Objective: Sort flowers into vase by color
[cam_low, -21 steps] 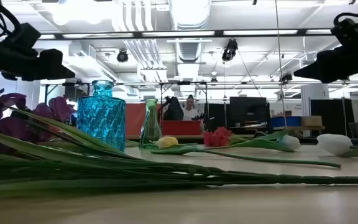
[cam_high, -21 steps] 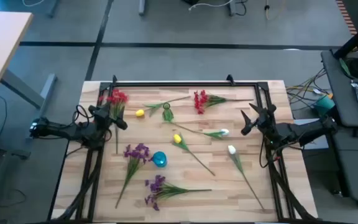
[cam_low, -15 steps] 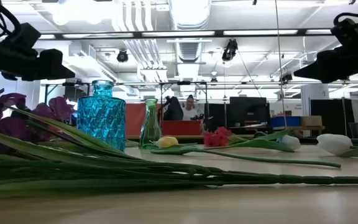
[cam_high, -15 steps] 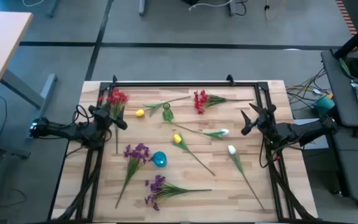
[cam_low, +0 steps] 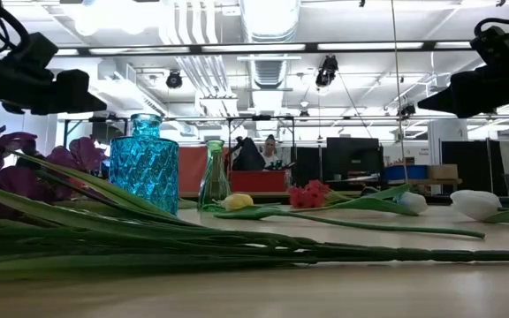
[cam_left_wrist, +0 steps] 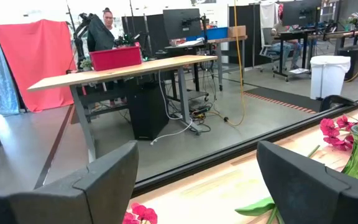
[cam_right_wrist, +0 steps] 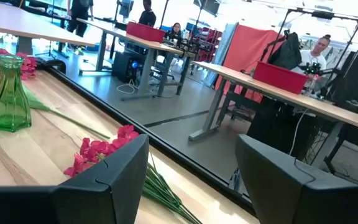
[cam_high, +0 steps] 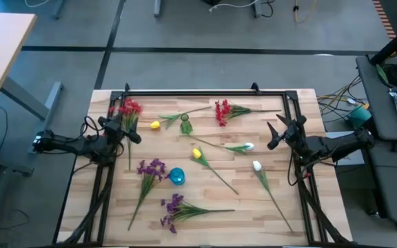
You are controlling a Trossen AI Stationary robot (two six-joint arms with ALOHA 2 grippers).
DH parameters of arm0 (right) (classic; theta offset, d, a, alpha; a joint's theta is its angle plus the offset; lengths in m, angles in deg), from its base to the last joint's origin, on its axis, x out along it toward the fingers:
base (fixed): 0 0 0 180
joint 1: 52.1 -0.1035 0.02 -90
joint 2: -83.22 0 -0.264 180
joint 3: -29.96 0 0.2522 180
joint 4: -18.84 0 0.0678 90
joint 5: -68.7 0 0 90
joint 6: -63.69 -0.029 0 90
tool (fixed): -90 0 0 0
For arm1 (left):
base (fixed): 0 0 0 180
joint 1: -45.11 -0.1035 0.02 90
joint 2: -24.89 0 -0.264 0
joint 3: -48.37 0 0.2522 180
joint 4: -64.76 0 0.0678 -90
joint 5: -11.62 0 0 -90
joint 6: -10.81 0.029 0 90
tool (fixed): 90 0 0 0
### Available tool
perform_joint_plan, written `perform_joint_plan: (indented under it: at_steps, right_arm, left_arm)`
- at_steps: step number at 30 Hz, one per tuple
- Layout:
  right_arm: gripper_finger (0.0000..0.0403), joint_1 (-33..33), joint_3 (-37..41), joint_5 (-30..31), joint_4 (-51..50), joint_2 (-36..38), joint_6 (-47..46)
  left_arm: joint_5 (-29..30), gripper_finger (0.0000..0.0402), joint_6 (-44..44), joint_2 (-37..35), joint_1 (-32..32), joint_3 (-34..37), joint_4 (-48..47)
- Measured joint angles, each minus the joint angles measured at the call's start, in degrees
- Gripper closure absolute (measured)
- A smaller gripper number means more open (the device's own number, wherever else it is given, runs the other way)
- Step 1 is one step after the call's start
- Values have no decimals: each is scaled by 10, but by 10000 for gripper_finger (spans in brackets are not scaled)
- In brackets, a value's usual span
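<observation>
Flowers (cam_high: pixel 185 155) unmoved on table (cam_high: pixel 288 213); left claw (cam_high: pixel 125 127), right claw (cam_high: pixel 276 132) still spread.

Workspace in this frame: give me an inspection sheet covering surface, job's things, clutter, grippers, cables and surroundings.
Surface: wooden table inside a black frame.
Job's things: two red flowers, two purple flowers, two yellow flowers and two white flowers lie on the table; blue vase and green vase stand upright, no stems in them.
Clutter: nothing seen.
Grippers: left gripper open near the left red flower; right gripper open at the right edge; both hold nothing.
Cables: bundle of cables beside the table's right side.
Surroundings: desks, red cloth, people seated far behind.
</observation>
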Motion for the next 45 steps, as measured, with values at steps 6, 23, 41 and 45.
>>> perform_joint_plan:
  at_steps: [6, 23, 41, 45]
  right_arm:
    - [170, 0, 0, 0, 0, 0, 0]
    - [170, 0, 0, 0, 0, 0, 0]
    - [170, 2, -10, -2, 42, 0, 294]
    - [170, 2, -10, -62, 41, -1, 285]
  left_arm:
    - [0, 93, 0, 0, 0, 0, 0]
    - [0, 93, 0, 0, 0, 0, 0]
    - [-7, 93, -43, 0, 0, 0, 10]
    - [-98, 93, -378, 0, 0, 0, 62]
